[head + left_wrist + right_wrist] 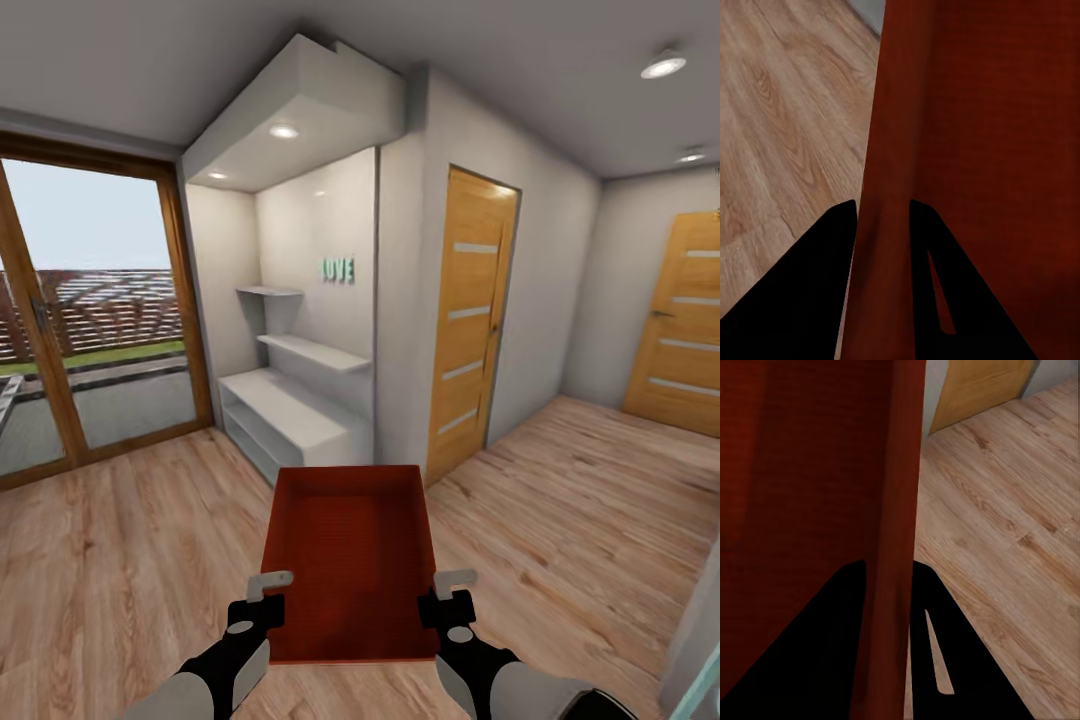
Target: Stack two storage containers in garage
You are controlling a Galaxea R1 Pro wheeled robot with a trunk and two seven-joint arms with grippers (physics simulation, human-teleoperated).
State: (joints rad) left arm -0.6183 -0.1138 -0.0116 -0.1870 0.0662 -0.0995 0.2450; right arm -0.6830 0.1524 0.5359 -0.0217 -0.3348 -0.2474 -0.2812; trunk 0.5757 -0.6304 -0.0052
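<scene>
My jaws pinch the storage container [350, 560], left gripper [262, 596] and right gripper [447, 594] each on a side wall (keeping it level), short of the wooden door [470, 320].

The head camera looks down over the orange bin [350, 560] toward the door [468, 320]; both wrist cameras hug the bin's opposite walls.

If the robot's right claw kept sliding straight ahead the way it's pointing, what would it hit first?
Little at first: the right claw is clamped on the red bin wall, so it would slide along it. Beyond, probably the wood door, though depth is unclear.
</scene>
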